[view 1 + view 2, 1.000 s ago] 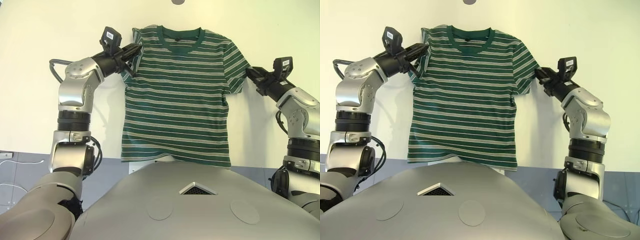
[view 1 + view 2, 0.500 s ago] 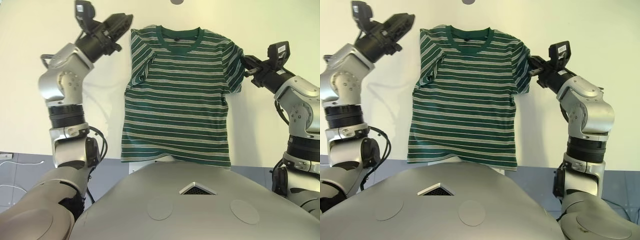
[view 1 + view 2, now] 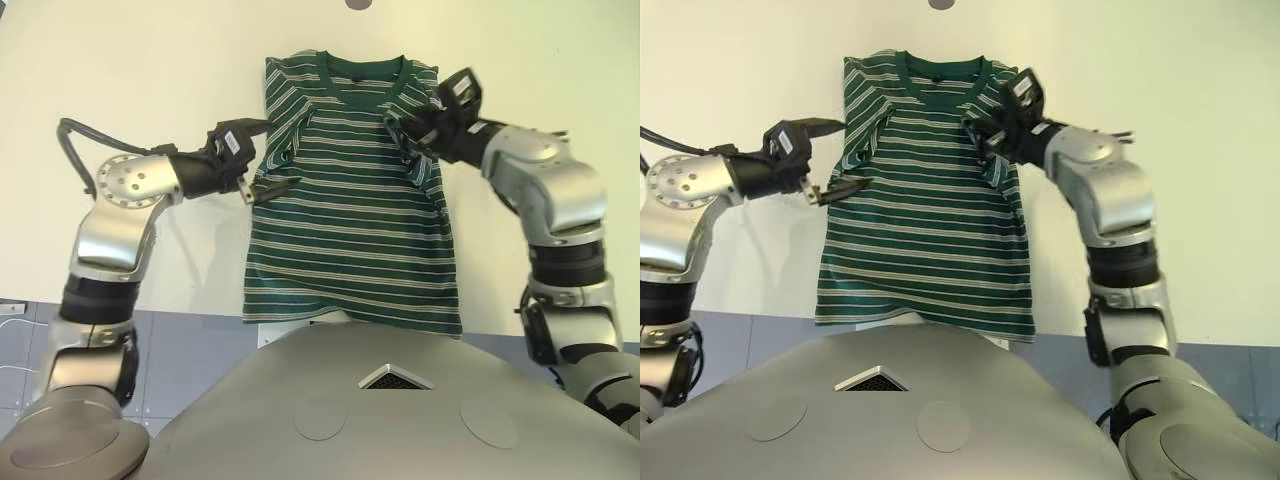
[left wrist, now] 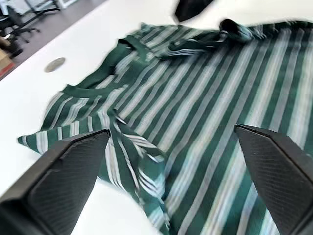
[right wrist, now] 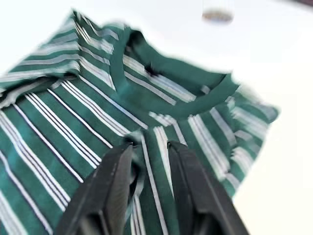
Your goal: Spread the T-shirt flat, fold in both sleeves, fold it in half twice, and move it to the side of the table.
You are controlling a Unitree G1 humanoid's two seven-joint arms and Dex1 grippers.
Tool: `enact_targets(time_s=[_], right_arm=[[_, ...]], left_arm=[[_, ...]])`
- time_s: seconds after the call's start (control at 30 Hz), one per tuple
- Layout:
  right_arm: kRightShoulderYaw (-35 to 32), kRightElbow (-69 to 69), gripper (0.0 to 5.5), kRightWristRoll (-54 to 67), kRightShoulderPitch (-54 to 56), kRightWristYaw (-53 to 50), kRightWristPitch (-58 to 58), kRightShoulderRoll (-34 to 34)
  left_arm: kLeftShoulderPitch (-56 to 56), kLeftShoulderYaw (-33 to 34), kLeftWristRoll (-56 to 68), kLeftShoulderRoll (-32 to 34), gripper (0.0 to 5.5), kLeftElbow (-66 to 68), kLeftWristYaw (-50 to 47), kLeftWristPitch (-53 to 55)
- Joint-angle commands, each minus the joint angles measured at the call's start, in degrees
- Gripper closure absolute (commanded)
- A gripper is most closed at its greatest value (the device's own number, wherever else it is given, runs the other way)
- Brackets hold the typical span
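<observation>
Striped T-shirt [image 3: 350, 240] flat on the white table [image 3: 120, 60], one gripper releasing cloth, the other spread.
The collar points to 12 o'clock and the hem to 6, with both sleeves turned in over the chest. The right gripper [image 5: 149, 147] sits at about 1 o'clock from the shirt's middle, its fingers parting at a fold of sleeve fabric. The left gripper [image 3: 268, 157] hangs at the shirt's 9 o'clock edge, fingers wide apart and holding nothing.
</observation>
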State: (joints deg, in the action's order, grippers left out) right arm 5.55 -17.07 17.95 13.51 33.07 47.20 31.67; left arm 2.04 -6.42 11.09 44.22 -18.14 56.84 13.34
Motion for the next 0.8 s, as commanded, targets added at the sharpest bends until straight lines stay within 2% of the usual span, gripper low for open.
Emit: enact_targets(time_s=[0.03, 0.1, 0.13, 0.17, 0.27, 0.3, 0.43, 0.73, 0.8], right_arm=[[-4.6, -4.5, 3.33, -3.5, -13.2, 19.3, -20.4, 19.1], [-8.8, -3.5, 3.29, -6.7, -26.3, 33.0, -36.7, 30.1], [-10.0, -1.9, 3.29, -8.1, -31.1, 37.3, -44.0, 33.3], [-10.1, -0.3, 3.29, -9.6, -34.5, 39.0, -50.4, 34.4], [-8.1, 1.2, 3.29, -11.8, -37.9, 37.4, -60.0, 31.2], [-7.7, 1.5, 3.29, -12.3, -38.2, 36.7, -61.7, 30.3], [-7.3, 3.5, 3.27, -13.4, -38.4, 34.9, -65.2, 28.9], [-8.0, 9.0, 3.27, -12.0, -38.9, 37.0, -68.2, 29.8], [-7.9, 9.0, 3.27, -11.8, -39.0, 37.1, -68.6, 29.7]], left_arm=[[9.0, 5.1, -5.0, 14.4, 0.12, 0.8, 9.7, -13.6], [16.5, 11.4, -3.6, 18.6, 0.10, 0.0, 15.1, -24.0], [19.8, 13.4, -3.4, 19.1, 0.10, -0.6, 16.4, -29.5], [22.2, 13.9, -4.5, 19.3, 0.10, -0.5, 16.6, -35.5], [24.5, 10.0, -10.8, 16.3, 0.10, 1.9, 13.2, -46.7], [24.1, 8.7, -13.0, 14.7, 0.10, 2.9, 11.4, -49.4], [24.6, 4.3, -19.6, 12.2, 0.78, 5.8, 6.5, -57.0], [27.7, -0.7, -22.5, 15.8, 2.39, 7.5, 3.1, -61.4], [28.1, -1.6, -24.3, 16.1, 2.95, 8.1, 2.2, -62.1]])
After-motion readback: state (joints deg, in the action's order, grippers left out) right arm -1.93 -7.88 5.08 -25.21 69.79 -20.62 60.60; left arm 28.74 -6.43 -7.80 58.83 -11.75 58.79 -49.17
